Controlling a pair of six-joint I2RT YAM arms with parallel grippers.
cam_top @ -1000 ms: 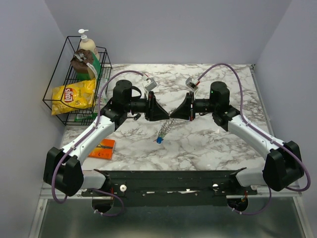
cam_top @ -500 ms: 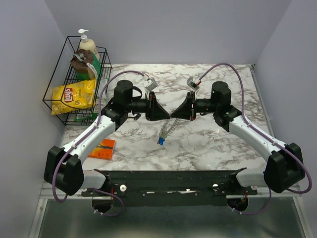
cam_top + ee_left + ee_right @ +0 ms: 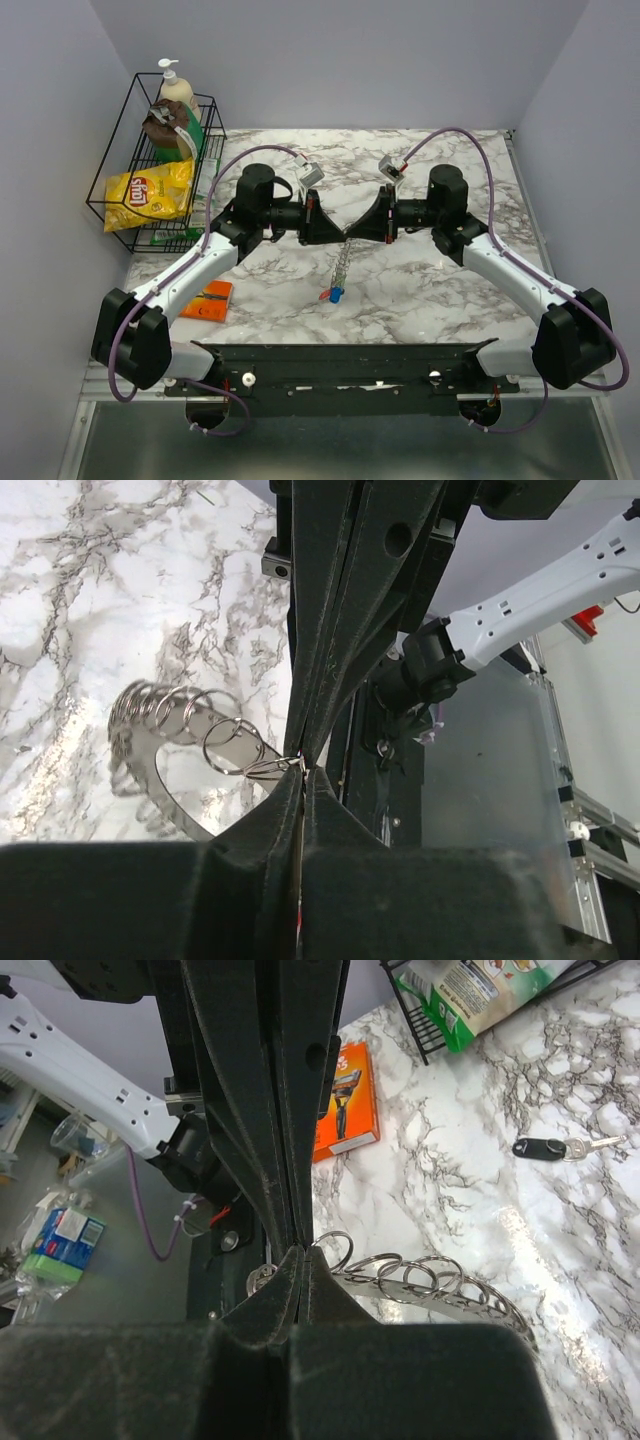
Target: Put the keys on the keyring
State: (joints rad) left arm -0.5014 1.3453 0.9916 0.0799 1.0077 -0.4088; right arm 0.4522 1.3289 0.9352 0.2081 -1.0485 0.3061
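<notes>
The keyring (image 3: 342, 262) hangs in the air at mid-table, pinched at its top between both grippers, which meet tip to tip. My left gripper (image 3: 338, 231) (image 3: 303, 766) is shut on its thin wire. My right gripper (image 3: 352, 232) (image 3: 302, 1252) is shut on the same wire from the other side. Several small silver rings (image 3: 180, 705) (image 3: 430, 1272) are strung along it. A blue-headed key (image 3: 337, 295) and a bit of red (image 3: 325, 296) dangle at its low end. A black-headed key (image 3: 545, 1147) lies alone on the marble.
A black wire basket (image 3: 120, 205) at the back left holds a yellow chips bag (image 3: 150, 193) and a pump bottle (image 3: 176, 90). An orange box (image 3: 206, 299) (image 3: 345, 1100) lies near the table's front left edge.
The left gripper's jaws have closed on the keyring's wire. The ring now hangs straighter, and the blue key has swung down and to the right.
</notes>
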